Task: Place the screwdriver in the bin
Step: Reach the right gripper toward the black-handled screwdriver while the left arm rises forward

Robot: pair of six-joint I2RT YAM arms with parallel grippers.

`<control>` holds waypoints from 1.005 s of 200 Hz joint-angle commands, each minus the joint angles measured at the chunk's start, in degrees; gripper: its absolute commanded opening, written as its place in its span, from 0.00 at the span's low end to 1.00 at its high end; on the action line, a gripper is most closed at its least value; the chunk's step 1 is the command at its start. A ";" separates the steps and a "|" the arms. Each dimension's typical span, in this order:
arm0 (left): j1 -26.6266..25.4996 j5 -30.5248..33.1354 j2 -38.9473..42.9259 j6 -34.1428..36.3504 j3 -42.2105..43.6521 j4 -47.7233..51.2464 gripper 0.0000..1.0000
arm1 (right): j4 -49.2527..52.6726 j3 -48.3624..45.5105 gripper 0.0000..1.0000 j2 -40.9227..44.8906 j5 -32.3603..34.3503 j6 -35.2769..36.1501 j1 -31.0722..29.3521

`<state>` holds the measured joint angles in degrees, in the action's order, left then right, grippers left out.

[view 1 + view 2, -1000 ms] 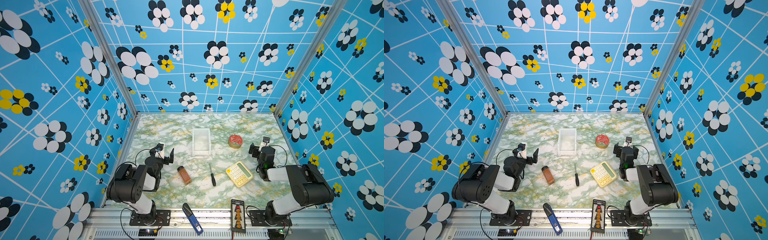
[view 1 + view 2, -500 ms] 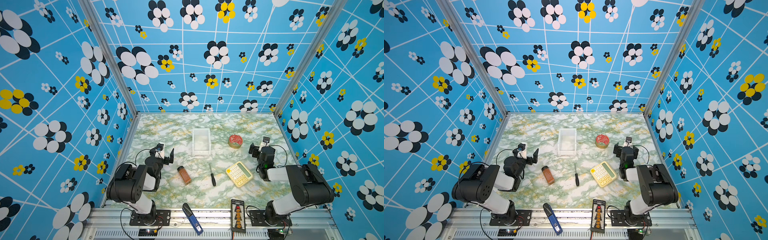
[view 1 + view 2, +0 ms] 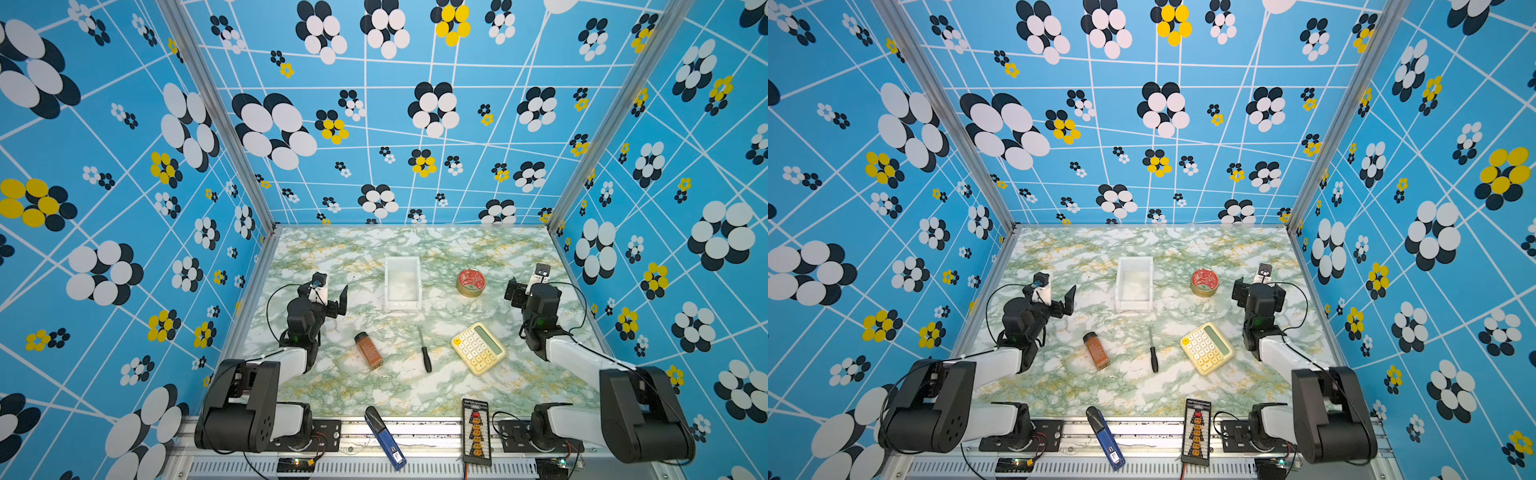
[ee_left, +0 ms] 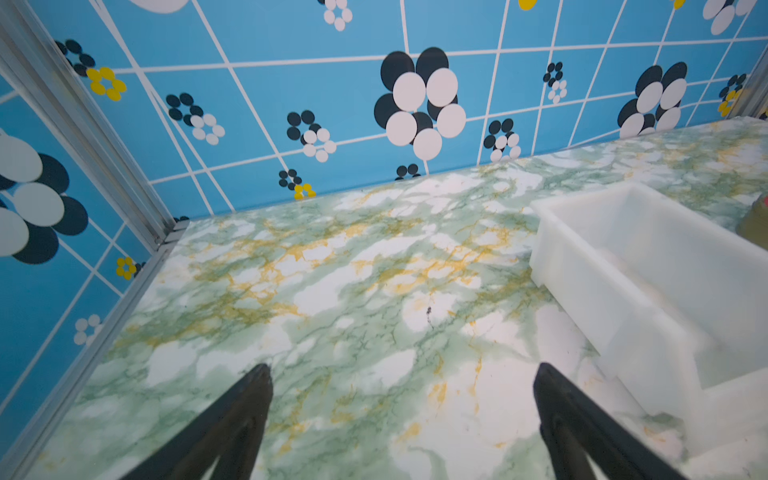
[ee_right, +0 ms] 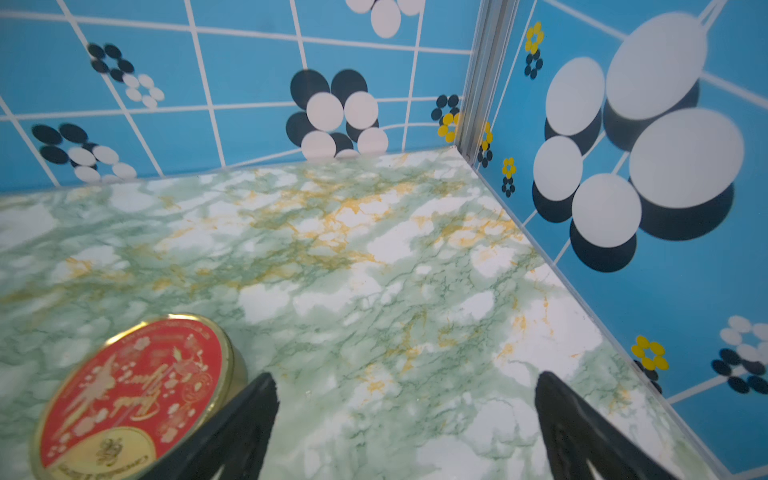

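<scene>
The screwdriver point(image 3: 424, 349) point(image 3: 1153, 350), slim with a black handle, lies flat on the marble table near its middle, shaft pointing toward the back. Behind it stands the white translucent bin point(image 3: 389, 286) point(image 3: 1120, 286) point(image 4: 602, 266), with nothing visible inside. My left gripper point(image 3: 332, 299) point(image 3: 1059, 301) point(image 4: 401, 370) hovers open and holding nothing just left of the bin. On the far right my right gripper point(image 3: 524, 287) point(image 3: 1252, 287) point(image 5: 405, 378) is open and holding nothing too, beside the round tin. Neither gripper touches the screwdriver.
A red-lidded round tin point(image 3: 470, 282) point(image 5: 133, 395) sits right of the bin. A yellow calculator point(image 3: 478, 348) lies right of the screwdriver and a brown spice jar point(image 3: 368, 350) left of it. A blue-and-black pen-like device point(image 3: 384, 436) and a black board point(image 3: 476, 432) rest on the front rail.
</scene>
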<state>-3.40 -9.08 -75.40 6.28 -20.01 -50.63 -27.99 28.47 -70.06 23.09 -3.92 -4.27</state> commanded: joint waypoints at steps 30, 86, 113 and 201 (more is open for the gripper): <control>0.08 -0.23 5.86 5.02 -14.54 42.47 0.99 | 47.80 14.45 0.99 14.49 -0.96 -14.02 -6.28; -0.69 -3.40 16.36 10.10 -28.59 77.18 0.99 | 70.26 17.41 0.97 21.11 -9.25 -23.90 -22.94; -0.95 -5.60 18.55 10.10 -35.87 87.18 0.99 | 74.95 20.13 0.91 17.90 -13.53 -27.76 -32.69; -3.84 -11.06 0.13 2.55 -58.25 106.59 0.99 | 70.22 25.24 0.72 -1.70 -17.22 -35.12 -51.82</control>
<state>-6.09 -12.97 -74.43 10.87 -75.81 49.01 45.58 55.00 -69.12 7.81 -35.29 -53.82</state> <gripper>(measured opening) 0.992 0.731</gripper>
